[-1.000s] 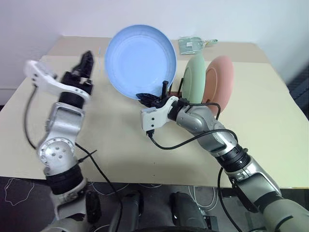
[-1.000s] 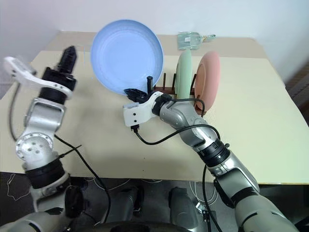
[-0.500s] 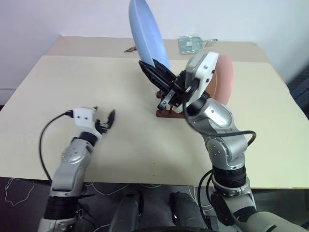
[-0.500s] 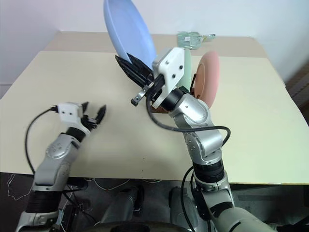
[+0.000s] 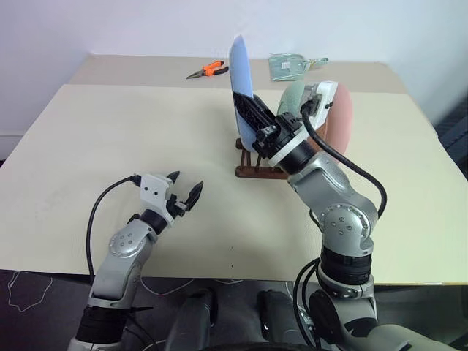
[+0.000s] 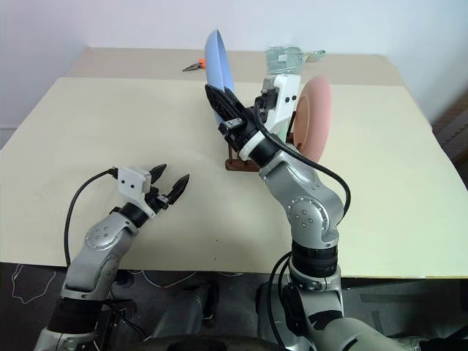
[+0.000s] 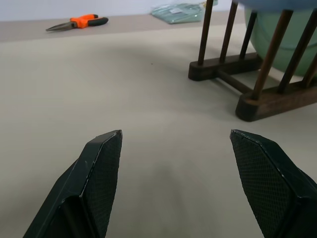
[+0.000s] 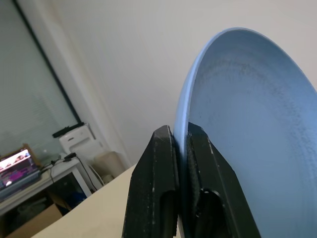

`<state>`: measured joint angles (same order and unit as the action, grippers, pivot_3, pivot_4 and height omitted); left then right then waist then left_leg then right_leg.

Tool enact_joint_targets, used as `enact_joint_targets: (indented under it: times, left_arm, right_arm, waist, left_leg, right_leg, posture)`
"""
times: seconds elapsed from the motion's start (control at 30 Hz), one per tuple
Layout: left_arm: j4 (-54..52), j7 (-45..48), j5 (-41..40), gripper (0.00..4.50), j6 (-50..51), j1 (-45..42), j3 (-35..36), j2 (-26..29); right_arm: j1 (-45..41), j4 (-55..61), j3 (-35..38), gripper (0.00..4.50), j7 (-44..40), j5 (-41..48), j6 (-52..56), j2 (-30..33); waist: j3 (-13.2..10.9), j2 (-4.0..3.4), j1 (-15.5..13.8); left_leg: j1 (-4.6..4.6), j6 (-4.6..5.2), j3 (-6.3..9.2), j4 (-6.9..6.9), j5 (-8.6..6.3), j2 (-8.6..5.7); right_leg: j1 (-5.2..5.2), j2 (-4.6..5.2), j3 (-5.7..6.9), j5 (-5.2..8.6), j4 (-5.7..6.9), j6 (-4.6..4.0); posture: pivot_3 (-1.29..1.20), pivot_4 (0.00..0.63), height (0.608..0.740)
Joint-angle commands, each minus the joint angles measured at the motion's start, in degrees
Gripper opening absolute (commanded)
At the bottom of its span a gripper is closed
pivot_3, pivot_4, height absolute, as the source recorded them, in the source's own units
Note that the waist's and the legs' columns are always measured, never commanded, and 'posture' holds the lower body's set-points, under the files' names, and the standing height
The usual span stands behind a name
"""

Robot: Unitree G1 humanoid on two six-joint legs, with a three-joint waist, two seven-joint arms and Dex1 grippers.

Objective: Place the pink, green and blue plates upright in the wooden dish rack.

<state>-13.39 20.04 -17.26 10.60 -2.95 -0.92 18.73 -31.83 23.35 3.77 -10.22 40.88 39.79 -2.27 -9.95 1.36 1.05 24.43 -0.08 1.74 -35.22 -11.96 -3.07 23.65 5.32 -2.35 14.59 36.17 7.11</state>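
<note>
Blue plate [image 5: 241, 73]: upright on edge, rim pointing up, above wooden dish rack [image 5: 259, 172]
Right gripper [image 5: 252, 117]: fingers clamped on plate's rim
Left gripper [image 5: 184, 191]: fingers apart, empty

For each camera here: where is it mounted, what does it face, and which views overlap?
Head eyes: look down over both arms at the table, wooden dish rack and blue plate.
Left wrist: along the open left hand, toward the rack and pliers.
Right wrist: along the right hand clamping the blue plate.
All share rack or blue plate.
</note>
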Motion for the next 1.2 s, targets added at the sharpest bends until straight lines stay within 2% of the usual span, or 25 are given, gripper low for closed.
enact_joint_targets:
  times: [0.03,0.13,0.23,0.43,0.73,0.87,1.0,1.2]
  left_arm:
    - [-2.88,0.63,0.19,3.55,-0.32,0.06,0.32,-0.44]
    - [-3.28,0.82,0.51,3.55,-0.01,0.30,0.03,-0.98]
    - [-3.37,0.92,0.83,3.59,0.17,0.38,-0.11,-1.48]
    - [-3.50,1.02,0.88,3.59,0.60,0.36,0.05,-2.03]
    - [-3.84,1.00,1.27,3.59,1.11,0.28,0.10,-2.74]
    - [-3.40,0.61,1.47,3.59,1.27,-0.33,1.09,-2.65]
    - [-2.05,1.92,1.03,3.59,1.28,-0.38,1.63,-2.23]
    - [-0.63,2.70,1.74,3.59,0.77,-1.38,1.03,-2.72]
  right_arm:
    - [-0.07,-0.07,1.60,0.00,3.63,2.04,0.50,-1.68]
    - [-0.84,-2.78,4.12,0.00,6.52,3.83,1.46,-2.39]
    - [-1.85,-4.49,4.48,1.04,6.70,3.69,1.61,-1.04]
    - [-4.70,-4.61,-0.89,4.02,2.31,-3.85,-1.88,5.46]
    - [-8.05,-2.26,-9.52,4.02,-6.81,-20.71,-12.61,18.83]
    - [-7.80,-2.06,-4.43,4.02,-8.19,-24.09,-15.72,25.54]
    - [-3.40,-0.56,2.11,4.02,-13.41,-19.40,-12.90,31.62]
    - [2.00,1.05,3.09,4.02,-15.44,-19.73,-14.73,32.83]
  waist:
    - [0.00,-0.01,0.00]
    - [0.01,-0.02,-0.02]
    - [0.00,-0.02,-0.02]
    - [-0.03,-0.09,0.03]
    - [-0.04,-0.09,-0.12]
    - [-0.03,-0.08,-0.34]
    - [-0.03,-0.06,-0.57]
    - [-0.05,-0.14,-0.05]
  left_leg:
    - [0.00,0.00,0.00,0.00,0.00,0.00]
    - [0.00,0.01,-0.01,0.00,0.00,0.00]
    - [0.00,0.01,-0.01,0.00,0.01,0.00]
    - [0.00,0.03,-0.04,-0.01,0.02,0.00]
    - [0.01,0.04,-0.07,-0.04,0.03,0.00]
    - [0.01,0.05,-0.06,-0.05,0.03,0.00]
    - [0.01,0.05,-0.06,-0.06,0.02,-0.01]
    - [-0.02,0.10,-0.06,-0.08,0.00,0.01]
  right_leg:
    - [0.00,0.00,0.00,0.00,0.00,0.00]
    - [0.00,-0.01,0.00,0.00,0.00,0.00]
    - [-0.01,-0.01,0.01,0.00,0.00,0.00]
    - [0.00,-0.03,0.01,0.00,0.00,0.00]
    - [-0.02,-0.05,0.01,0.00,-0.02,0.00]
    - [-0.07,-0.05,0.02,0.00,-0.07,0.00]
    - [-0.13,-0.02,0.04,0.00,-0.13,0.00]
    - [-0.15,0.01,0.02,0.01,-0.10,0.00]
  posture:
    - [0.00,0.150,0.738]
    - [0.00,0.150,0.738]
    - [0.00,0.150,0.738]
    - [0.00,0.150,0.738]
    - [0.00,0.150,0.738]
    - [0.00,0.150,0.738]
    - [0.00,0.150,0.738]
    - [0.00,0.150,0.738]
